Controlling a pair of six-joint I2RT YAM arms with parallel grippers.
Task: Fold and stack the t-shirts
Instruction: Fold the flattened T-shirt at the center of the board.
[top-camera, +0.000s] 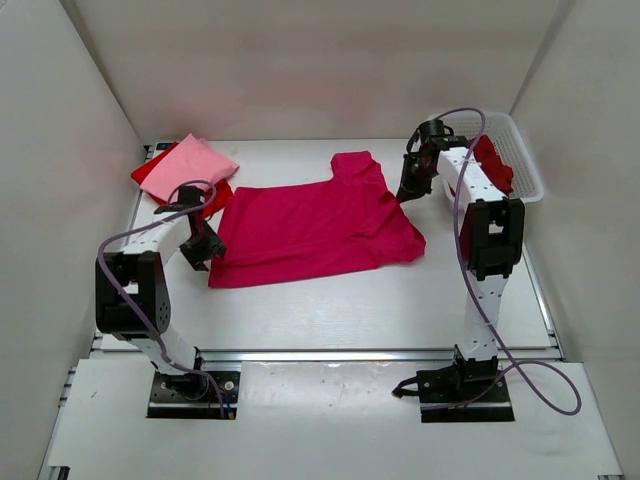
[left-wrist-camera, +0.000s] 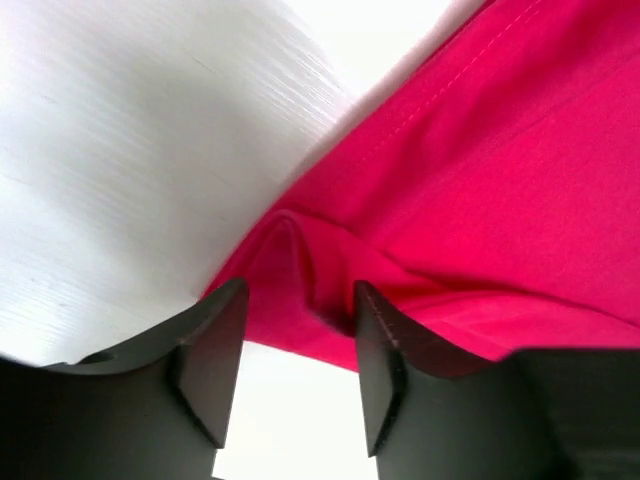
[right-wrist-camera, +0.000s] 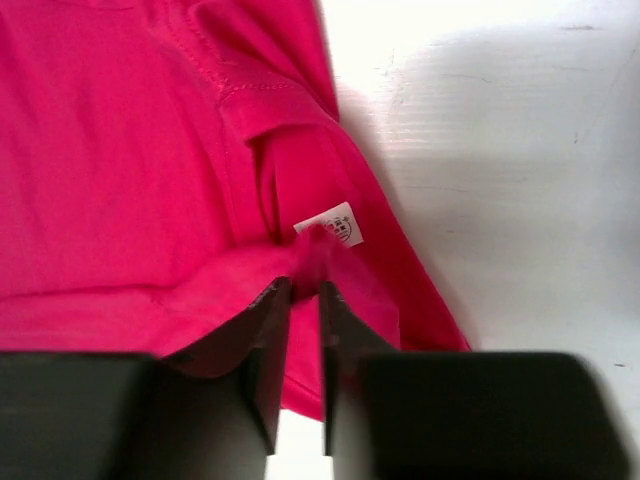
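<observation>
A magenta t-shirt (top-camera: 310, 225) lies spread across the middle of the table. My left gripper (top-camera: 205, 245) sits at its near-left corner. In the left wrist view the left gripper (left-wrist-camera: 300, 300) is open, with a raised fold of the magenta t-shirt (left-wrist-camera: 480, 170) just beyond its tips and nothing held. My right gripper (top-camera: 410, 190) is at the shirt's right edge. Its jaws (right-wrist-camera: 305, 290) stand a narrow slit apart, pinching a tuft of the magenta t-shirt (right-wrist-camera: 120, 150) beside a white label (right-wrist-camera: 335, 225). A folded light pink t-shirt (top-camera: 195, 160) lies on a bright red t-shirt (top-camera: 148, 172) at the back left.
A white lattice basket (top-camera: 525, 150) stands at the back right with a dark red t-shirt (top-camera: 495, 165) in it, right behind my right arm. White walls close in the table on the left, back and right. A metal rail (top-camera: 330, 353) runs along the near edge.
</observation>
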